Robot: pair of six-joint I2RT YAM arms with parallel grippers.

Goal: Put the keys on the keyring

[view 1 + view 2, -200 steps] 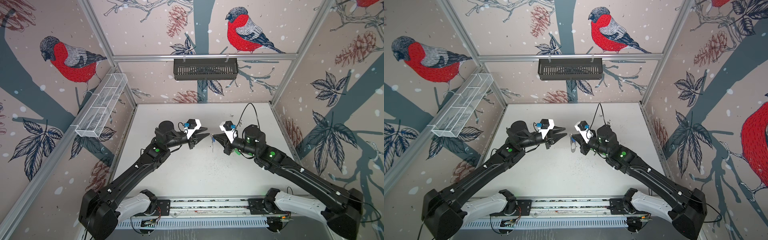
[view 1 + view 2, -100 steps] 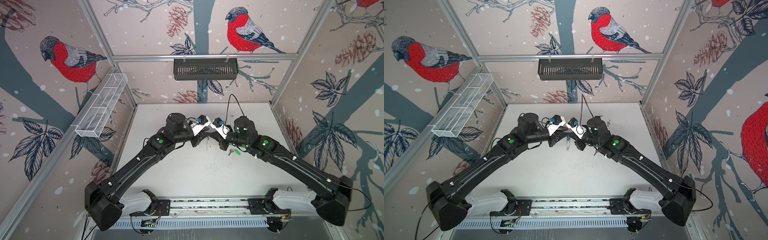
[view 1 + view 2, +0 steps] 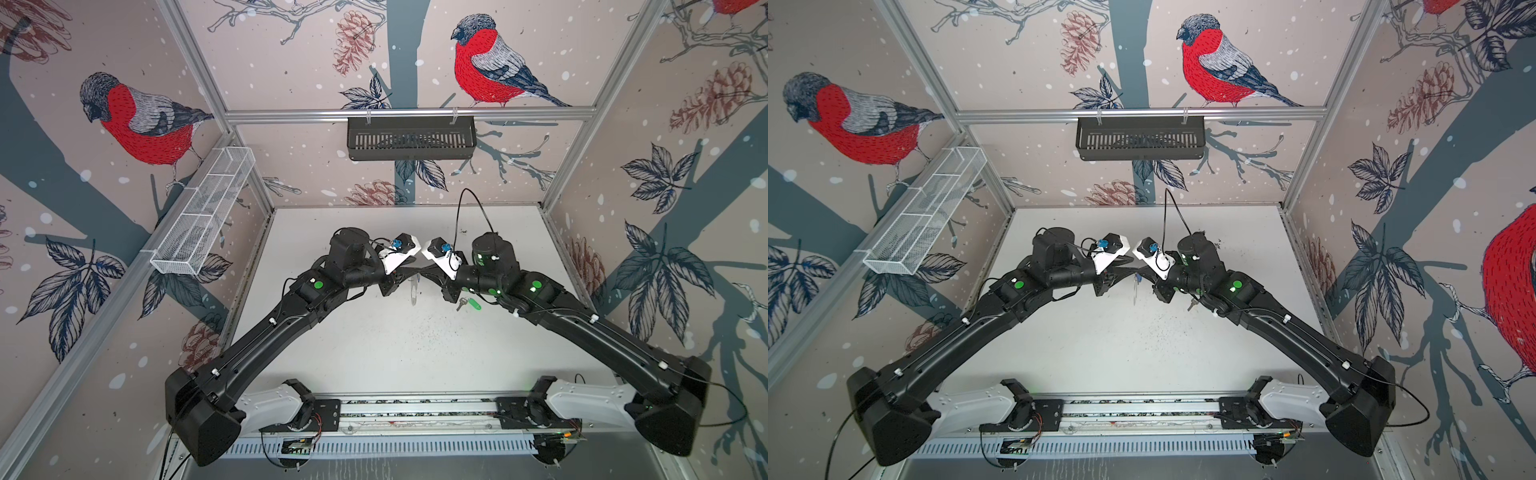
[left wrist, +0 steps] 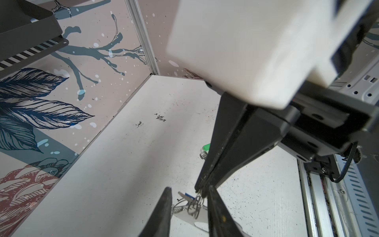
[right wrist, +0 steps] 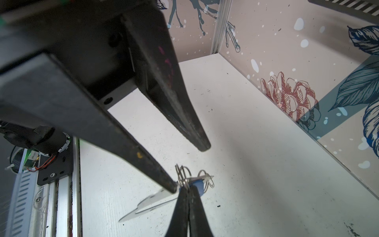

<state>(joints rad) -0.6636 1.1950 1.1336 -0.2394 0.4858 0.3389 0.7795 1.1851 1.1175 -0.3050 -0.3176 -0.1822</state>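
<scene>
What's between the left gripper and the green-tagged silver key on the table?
The right gripper: its shut black fingers, pinching small metal rings, cross between the left gripper and the green-tagged silver key, partly hiding it in the left wrist view.

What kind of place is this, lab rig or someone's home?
Most likely a robot data-collection booth, not a home: an aluminium frame holds bird-print panels around a white tabletop, and a left arm and right arm sit on one rail at the front.

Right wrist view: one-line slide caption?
Shut right end effector holds blue-tagged key within open left end effector.
</scene>
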